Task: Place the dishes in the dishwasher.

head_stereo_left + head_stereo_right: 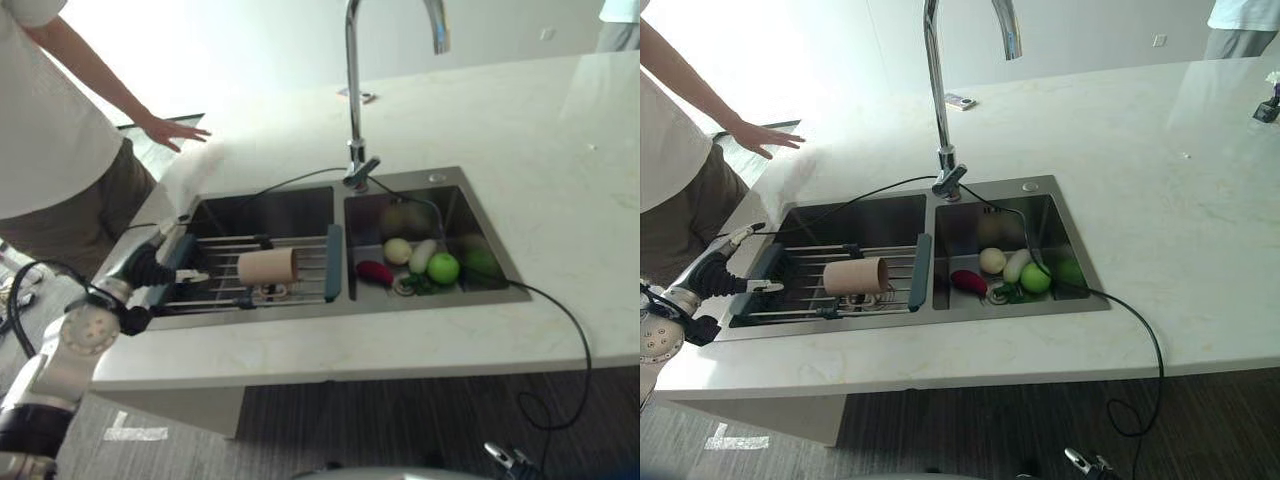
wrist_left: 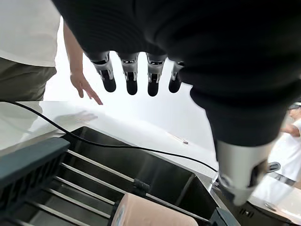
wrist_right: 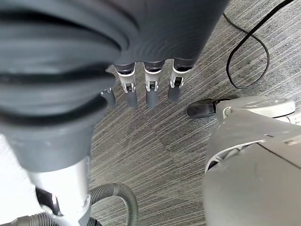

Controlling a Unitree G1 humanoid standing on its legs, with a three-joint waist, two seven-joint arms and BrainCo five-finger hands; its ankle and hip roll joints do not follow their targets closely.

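Broadly, a pale stone bench (image 1: 520, 150) fills most of the frame, with a double steel sink (image 1: 330, 180) set into its middle and a tall chrome faucet (image 1: 352, 90) rising behind the divider. At the upper left of the frame a person (image 1: 50, 120) in a white shirt leans in, one open hand (image 1: 172, 130) just above the bench.

The left basin, at centre left of the frame, carries a roll-up drying rack (image 1: 250, 268) of metal bars with dark end rails. A beige cup (image 1: 267, 267) lies on its side on those bars, its mouth turned toward the right basin. A black cable (image 1: 560, 330) runs from the faucet base through the right basin, over the bench edge and down to the striped floor at lower right of the frame.

The left hand (image 1: 185, 262) reaches in from the lower left of the frame over the rack's left end, near the cup but apart from it, fingers (image 2: 130, 75) straight and released, grasping nothing. The right hand (image 3: 150, 89) hangs over the floor, fingers relaxed and empty.

In the right basin sit a green apple (image 1: 443, 268), a pale round fruit (image 1: 397, 251), a whitish oblong vegetable (image 1: 423, 256) and a red one (image 1: 375, 272), bunched together.
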